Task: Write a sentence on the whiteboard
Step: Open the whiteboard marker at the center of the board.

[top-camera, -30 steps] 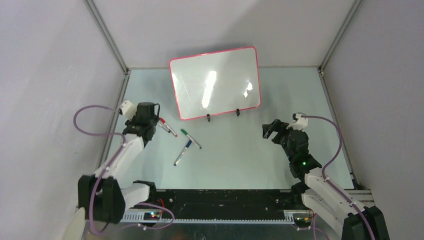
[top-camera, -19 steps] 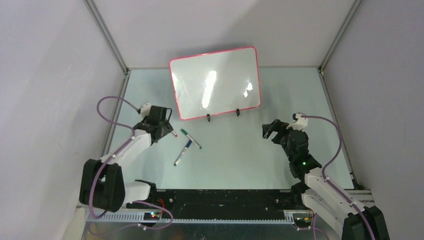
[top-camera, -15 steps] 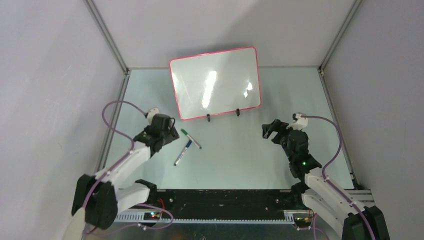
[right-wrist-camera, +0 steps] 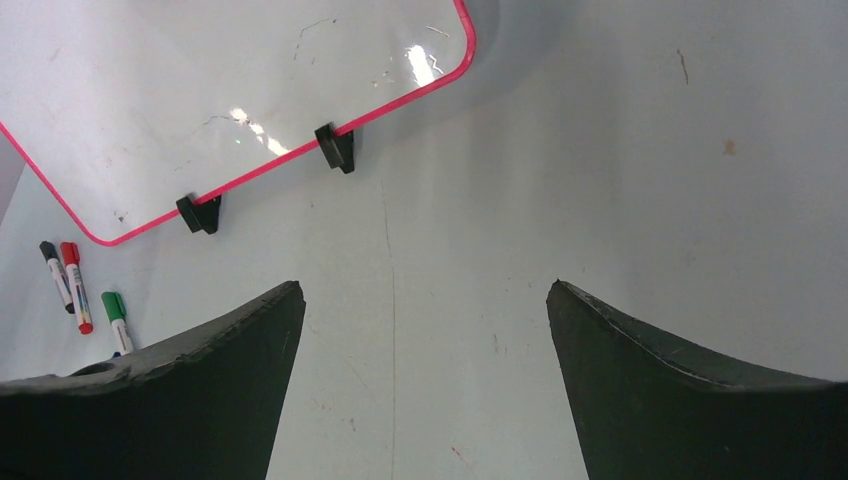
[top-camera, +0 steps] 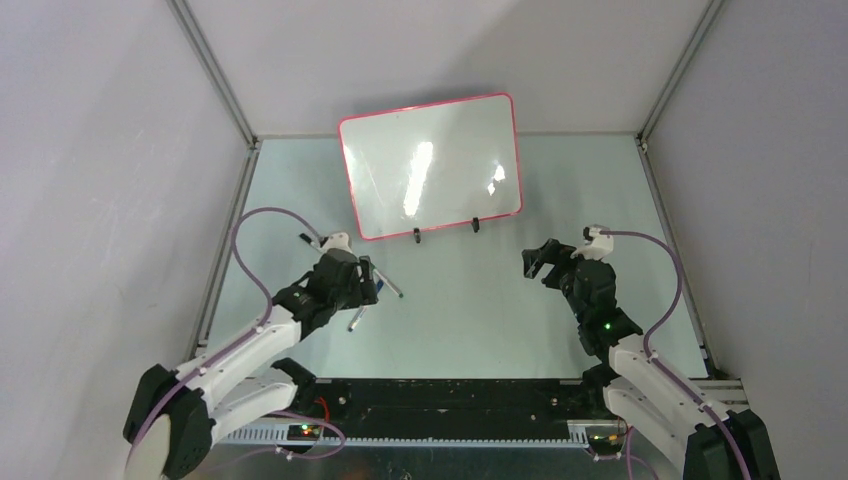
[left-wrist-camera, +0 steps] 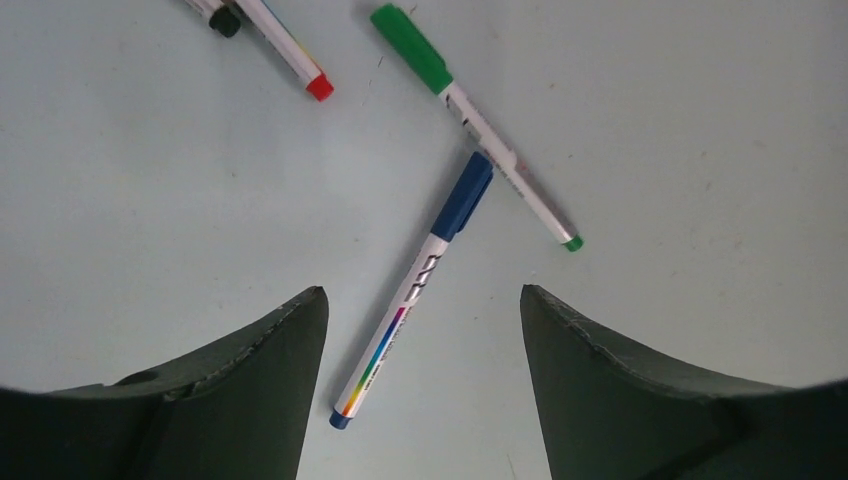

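Observation:
The whiteboard (top-camera: pixel 430 165) stands tilted at the back of the table on two black clip feet. Its face is blank, and no sentence shows on it. It also shows in the right wrist view (right-wrist-camera: pixel 230 90). My left gripper (top-camera: pixel 362 285) is open and hovers over a blue marker (left-wrist-camera: pixel 400 312), which lies on the table between the open fingers, nearer the left one. My right gripper (top-camera: pixel 530 262) is open and empty, to the right of the board's feet, over bare table (right-wrist-camera: pixel 422 290).
A green marker (left-wrist-camera: pixel 490 140) lies just beyond the blue marker's cap. A red marker (left-wrist-camera: pixel 290 55) and a black marker (left-wrist-camera: pixel 222 20) lie further left. The pen walls close the table on the left, back and right.
My left arm has swung right and nearer, from over the red and black markers to above the blue marker. The right arm and the board have not moved.

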Robot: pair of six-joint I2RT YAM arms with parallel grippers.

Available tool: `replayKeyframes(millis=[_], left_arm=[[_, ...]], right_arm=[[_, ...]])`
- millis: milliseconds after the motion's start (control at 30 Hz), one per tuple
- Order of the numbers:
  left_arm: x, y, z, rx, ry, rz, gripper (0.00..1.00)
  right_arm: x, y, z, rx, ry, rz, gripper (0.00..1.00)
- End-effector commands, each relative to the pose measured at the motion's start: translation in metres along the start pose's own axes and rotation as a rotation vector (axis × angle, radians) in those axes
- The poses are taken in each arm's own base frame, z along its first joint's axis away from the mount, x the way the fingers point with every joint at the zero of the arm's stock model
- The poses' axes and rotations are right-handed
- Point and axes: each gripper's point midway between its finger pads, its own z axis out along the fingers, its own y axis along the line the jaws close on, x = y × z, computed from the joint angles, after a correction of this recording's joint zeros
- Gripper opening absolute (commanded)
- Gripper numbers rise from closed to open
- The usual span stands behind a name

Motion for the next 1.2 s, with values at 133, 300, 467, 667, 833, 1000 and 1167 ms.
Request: replayKeyframes(millis=[133, 300, 467, 667, 833, 1000, 1167], left_arm=[[0.022, 0.002, 0.015, -0.064, 0.121, 0.089, 0.74], [0.037, 0.009, 0.027, -0.147, 0.22, 0.123, 0.52], [0.044, 0.002, 0.03, -0.152, 0.263, 0.151, 0.24], [0.034, -0.03, 0.013, 0.001, 0.213, 0.068, 0.0], [0.013, -0.059, -0.009, 0.142, 0.138, -0.087, 0.0], [-0.027, -0.101, -0.037, 0.435, -0.064, -0.371, 0.0], [-0.056, -0.121, -0.054, 0.621, -0.187, -0.678, 0.0]], right_arm=[[-0.026, 0.018, 0.0, -0.049, -0.069, 0.02, 0.95], [-0.027, 0.018, 0.0, -0.051, -0.071, 0.02, 0.95], [-0.027, 0.02, -0.001, -0.058, -0.07, 0.021, 0.95], [-0.024, 0.033, -0.004, -0.131, -0.043, 0.027, 0.94], [-0.017, 0.067, -0.012, -0.292, -0.018, -0.021, 0.93], [-0.005, 0.113, -0.029, -0.496, 0.004, -0.099, 0.94], [0.007, 0.153, -0.053, -0.67, 0.016, -0.141, 0.95]])
